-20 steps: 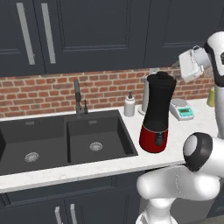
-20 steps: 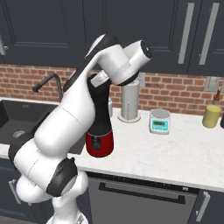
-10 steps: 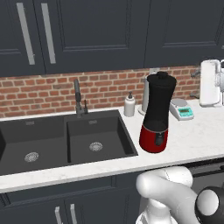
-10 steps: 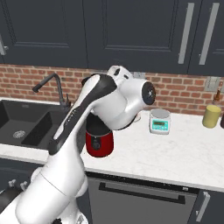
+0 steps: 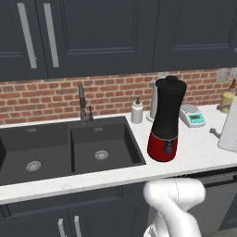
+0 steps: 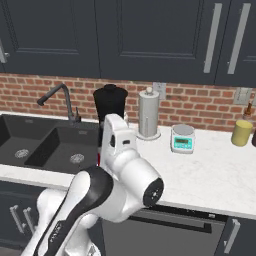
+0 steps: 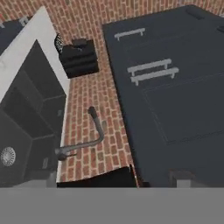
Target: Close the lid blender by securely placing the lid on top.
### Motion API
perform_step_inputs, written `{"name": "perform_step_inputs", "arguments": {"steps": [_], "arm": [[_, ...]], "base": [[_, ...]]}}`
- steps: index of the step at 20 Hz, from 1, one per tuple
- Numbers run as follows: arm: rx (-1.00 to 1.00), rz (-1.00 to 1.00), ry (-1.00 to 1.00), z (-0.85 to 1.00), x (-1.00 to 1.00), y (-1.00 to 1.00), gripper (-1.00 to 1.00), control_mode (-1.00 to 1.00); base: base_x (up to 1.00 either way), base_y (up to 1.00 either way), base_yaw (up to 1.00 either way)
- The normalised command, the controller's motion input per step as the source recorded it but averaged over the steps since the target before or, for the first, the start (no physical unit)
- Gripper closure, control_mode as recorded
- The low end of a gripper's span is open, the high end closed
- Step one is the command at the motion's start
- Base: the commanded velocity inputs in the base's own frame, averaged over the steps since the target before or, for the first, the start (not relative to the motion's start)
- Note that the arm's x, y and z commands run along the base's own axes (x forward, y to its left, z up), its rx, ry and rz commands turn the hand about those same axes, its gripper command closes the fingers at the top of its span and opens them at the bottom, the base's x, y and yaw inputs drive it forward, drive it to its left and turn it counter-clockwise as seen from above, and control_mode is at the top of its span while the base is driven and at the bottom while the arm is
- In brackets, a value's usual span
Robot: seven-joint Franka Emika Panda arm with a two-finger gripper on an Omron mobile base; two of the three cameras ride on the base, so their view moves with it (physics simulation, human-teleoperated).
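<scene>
Though no writing reads, the lid (image 5: 171,80) tops the blender (image 5: 165,121).

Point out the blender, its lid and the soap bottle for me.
blender (image 5: 167,115): left base view, middle of the black jar.
lid (image 5: 171,82): left base view, the disc on top of the jar.
soap bottle (image 5: 137,112): left base view, its white body, left of the blender.

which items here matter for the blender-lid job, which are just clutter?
Job:
- blender
- lid, on top of the jar

Clutter:
- soap bottle
- paper towel roll
- scale
- yellow jar
- faucet
- sink
</scene>
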Motion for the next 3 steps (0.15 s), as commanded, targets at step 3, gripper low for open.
{"name": "perform_step_inputs", "arguments": {"steps": [3], "arm": [[-0.33,0.02,-0.92,0.1,-1.0,0.22,-1.0,-1.0]], "base": [[0.0,0.0,0.0]]}}
